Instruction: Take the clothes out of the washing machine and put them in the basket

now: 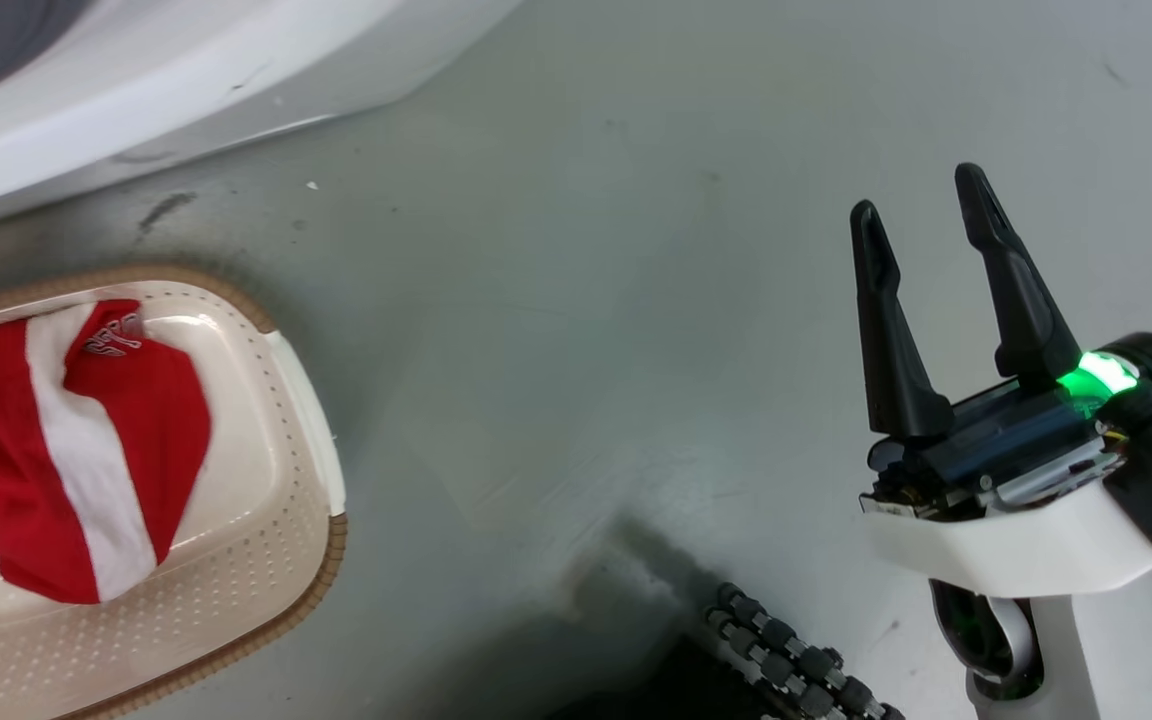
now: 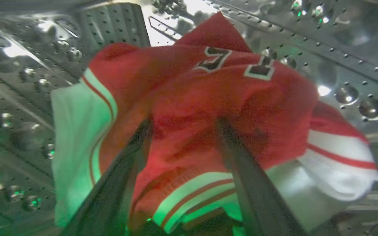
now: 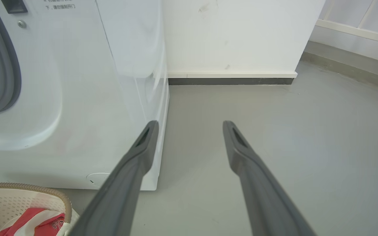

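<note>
Check the left gripper (image 2: pixel 184 123) in the left wrist view. It is inside the steel drum (image 2: pixel 21 108). Its two fingers (image 2: pixel 133 157) are spread apart, not clenched, and their tips point toward a red jersey (image 2: pixel 228 95). The cloth lies beyond the tips, and the jaws have not closed on it. The jersey lies crumpled on the perforated drum wall. It shows black letters edged in white near the top and red-and-white striped trim at the bottom and at both sides. A green glow tints the white parts nearest the camera.

Check the right gripper (image 1: pixel 918 192) in the head view. It is released and holds nothing. Its fingers are apart and point up the view over bare grey floor (image 1: pixel 586 300), well away from the basket (image 1: pixel 286 560). A green light shows at its wrist.

Locate the basket at the lower left of the head view. It stands on the floor near the front of the white washing machine (image 1: pixel 136 90). One red garment (image 1: pixel 66 450) with a broad white band lies inside it, with white lettering showing near its upper edge.

In the right wrist view, the machine stands to the left of the fingers, against a white wall (image 3: pixel 235 36) with a dark baseboard (image 3: pixel 228 81).
</note>
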### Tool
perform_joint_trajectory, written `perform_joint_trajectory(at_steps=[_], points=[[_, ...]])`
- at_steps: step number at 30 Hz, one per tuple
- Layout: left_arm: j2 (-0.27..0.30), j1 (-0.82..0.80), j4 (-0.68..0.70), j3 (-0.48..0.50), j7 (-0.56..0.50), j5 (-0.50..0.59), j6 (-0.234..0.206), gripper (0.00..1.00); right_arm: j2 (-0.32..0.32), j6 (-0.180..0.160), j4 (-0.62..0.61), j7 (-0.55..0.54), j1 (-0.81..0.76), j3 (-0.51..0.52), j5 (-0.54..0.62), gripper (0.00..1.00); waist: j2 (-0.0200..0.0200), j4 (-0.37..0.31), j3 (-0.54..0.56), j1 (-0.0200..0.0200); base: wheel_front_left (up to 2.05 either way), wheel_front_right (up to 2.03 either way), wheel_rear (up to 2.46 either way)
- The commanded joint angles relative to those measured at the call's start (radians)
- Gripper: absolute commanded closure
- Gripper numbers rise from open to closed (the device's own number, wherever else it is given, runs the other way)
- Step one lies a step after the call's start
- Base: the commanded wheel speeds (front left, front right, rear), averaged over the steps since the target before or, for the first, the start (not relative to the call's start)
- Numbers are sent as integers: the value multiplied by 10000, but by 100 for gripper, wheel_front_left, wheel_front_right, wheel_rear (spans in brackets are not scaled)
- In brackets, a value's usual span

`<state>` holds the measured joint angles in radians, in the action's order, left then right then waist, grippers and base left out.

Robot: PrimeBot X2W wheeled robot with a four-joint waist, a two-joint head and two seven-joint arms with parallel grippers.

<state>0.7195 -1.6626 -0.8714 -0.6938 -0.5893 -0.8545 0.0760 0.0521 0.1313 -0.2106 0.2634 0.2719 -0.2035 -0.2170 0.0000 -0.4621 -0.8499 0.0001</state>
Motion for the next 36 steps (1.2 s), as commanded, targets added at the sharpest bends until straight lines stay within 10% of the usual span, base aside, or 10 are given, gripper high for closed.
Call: perform_joint_trajectory(at_steps=[1,27,28,29,36], points=[[-28,-210,-62,-34,-109,45,-50,0,-35,-11,-50,20,-87,19,-57,0,0,-137,-122,-1,0,0,0],[-515,-798,-2079,-871,-377,27,548,0,-34,-11,-819,20,-612,-255,131,0,0,-78,-616,-1,4,4,4],[-540,-807,-2086,-904,-327,19,556,24,-34,-11,-820,20,-603,-250,146,0,0,-69,-620,-1,0,0,0],[-560,-808,-2080,-923,-271,-26,557,100,-34,-11,-820,20,-588,-244,138,0,0,-62,-626,-1,0,0,0],[-518,-756,-1685,-1204,215,-284,560,100,-32,-11,-774,20,-423,-226,179,0,0,-23,-626,-1,0,0,0]])
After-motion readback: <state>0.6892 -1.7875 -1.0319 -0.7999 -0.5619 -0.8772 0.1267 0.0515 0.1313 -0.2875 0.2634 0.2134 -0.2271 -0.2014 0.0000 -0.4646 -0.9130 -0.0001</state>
